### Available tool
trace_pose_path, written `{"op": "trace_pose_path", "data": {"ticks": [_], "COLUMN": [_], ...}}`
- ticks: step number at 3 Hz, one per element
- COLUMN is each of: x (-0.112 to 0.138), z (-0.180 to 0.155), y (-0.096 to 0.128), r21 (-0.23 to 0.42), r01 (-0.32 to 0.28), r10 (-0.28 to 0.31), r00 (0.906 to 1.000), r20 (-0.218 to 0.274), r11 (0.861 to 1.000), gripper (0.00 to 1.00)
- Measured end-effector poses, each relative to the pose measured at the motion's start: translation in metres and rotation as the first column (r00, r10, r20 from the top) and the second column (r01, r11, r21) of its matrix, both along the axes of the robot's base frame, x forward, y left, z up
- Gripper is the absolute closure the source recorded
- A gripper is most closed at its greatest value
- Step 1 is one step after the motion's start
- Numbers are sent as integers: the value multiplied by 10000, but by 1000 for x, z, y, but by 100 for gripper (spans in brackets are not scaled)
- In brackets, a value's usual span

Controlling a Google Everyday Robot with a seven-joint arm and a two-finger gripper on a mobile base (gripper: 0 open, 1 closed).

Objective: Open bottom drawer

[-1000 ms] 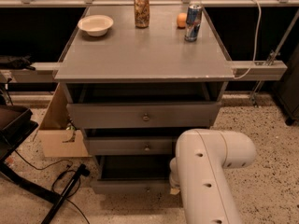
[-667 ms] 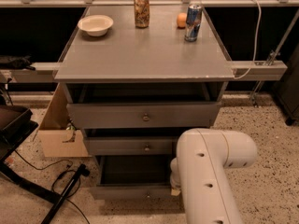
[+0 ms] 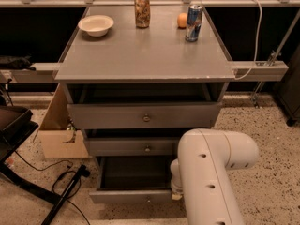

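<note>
The bottom drawer [image 3: 131, 197] stands pulled out of the grey cabinet, its plain dark inside showing behind a shallow front with a small round knob [image 3: 148, 199]. My white arm [image 3: 211, 172] reaches down in front of the cabinet's lower right. My gripper [image 3: 175, 194] is at the right end of the bottom drawer's front, mostly hidden behind the arm. The mid-sized drawer [image 3: 126, 146] and the tall top drawer [image 3: 140, 116] above it each stand slightly out.
On the cabinet top [image 3: 145, 55] stand a white bowl [image 3: 96, 25], a brown can [image 3: 142, 11], a blue can [image 3: 193, 22] and an orange [image 3: 182, 20]. A cardboard box [image 3: 58, 135], a black stand [image 3: 14, 125] and floor cables [image 3: 65, 177] lie to the left.
The bottom drawer has slid a little further out towards me, showing more of its inside. The arm has shifted slightly with it.
</note>
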State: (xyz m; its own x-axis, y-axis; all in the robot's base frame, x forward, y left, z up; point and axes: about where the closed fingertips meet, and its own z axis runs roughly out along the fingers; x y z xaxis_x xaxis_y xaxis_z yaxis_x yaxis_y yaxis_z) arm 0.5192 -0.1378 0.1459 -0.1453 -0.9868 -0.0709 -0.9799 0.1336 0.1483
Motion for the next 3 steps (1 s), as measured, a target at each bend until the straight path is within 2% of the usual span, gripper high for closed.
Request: {"op": "trace_pose_path", "data": {"ticks": [1,3], "x": [-11,-2], "z": [-1,0], "y": [-1,1], "r21": [65,67], "r01": [80,80], "r10": [-78,-78], "r00": [9996,9996], "r20": [-264,-266], "r11": [9999,9999], "gripper": [100,100]}}
